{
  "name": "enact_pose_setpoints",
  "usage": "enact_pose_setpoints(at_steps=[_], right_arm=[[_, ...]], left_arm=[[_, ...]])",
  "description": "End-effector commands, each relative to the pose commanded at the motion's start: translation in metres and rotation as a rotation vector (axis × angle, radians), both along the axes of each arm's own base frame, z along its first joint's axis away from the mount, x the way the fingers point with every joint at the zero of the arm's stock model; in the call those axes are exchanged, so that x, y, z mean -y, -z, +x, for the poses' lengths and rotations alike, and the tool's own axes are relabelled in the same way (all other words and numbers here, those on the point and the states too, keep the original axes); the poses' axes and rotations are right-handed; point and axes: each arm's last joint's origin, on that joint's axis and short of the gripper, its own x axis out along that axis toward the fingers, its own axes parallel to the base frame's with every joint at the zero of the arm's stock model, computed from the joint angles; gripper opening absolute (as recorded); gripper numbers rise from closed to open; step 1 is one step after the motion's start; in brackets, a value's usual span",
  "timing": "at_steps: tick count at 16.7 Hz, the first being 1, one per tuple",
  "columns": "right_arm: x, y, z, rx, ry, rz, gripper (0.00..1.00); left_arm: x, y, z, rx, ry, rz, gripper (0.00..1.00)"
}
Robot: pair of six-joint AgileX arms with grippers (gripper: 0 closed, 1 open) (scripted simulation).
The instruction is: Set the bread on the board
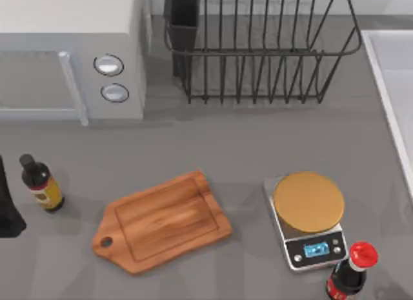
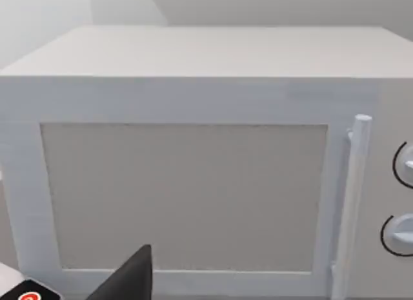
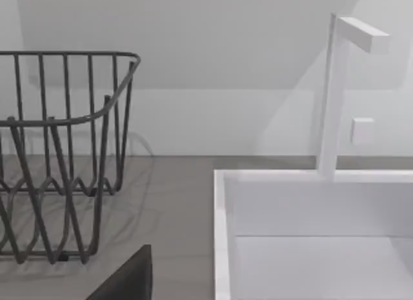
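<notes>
The board [image 1: 164, 222], a brown wooden cutting board with a grooved edge and a holed handle, lies flat on the grey table at front centre, its top bare. The bread is out of view. A dark piece of my left arm [image 1: 6, 213] sits at the table's left edge, left of the board. A dark part of my left gripper [image 2: 129, 279] faces the microwave [image 2: 193, 184]. A dark part of my right gripper [image 3: 126, 277] points toward the sink [image 3: 310, 235] and the wire rack [image 3: 58, 158].
A silver scale [image 1: 308, 206] with a round tan top stands right of the board. A red-capped bottle [image 1: 352, 274] is at front right, a dark sauce bottle [image 1: 42, 184] at left. Microwave [image 1: 71, 55], dish rack [image 1: 258, 48] and sink [image 1: 393, 87] line the back and right.
</notes>
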Motion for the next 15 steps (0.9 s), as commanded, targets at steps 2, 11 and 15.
enact_pose_setpoints(at_steps=[2,11,15], right_arm=[[0.000,0.000,0.000,0.000,0.000,0.000,1.00],[0.000,0.000,0.000,0.000,0.000,0.000,1.00],[0.000,0.000,0.000,0.000,0.000,0.000,1.00]], left_arm=[[0.000,0.000,0.000,0.000,0.000,0.000,1.00],[-0.015,-0.056,0.021,-0.346,-0.111,0.022,1.00],[-0.030,-0.087,0.069,-0.653,-0.121,0.058,1.00]])
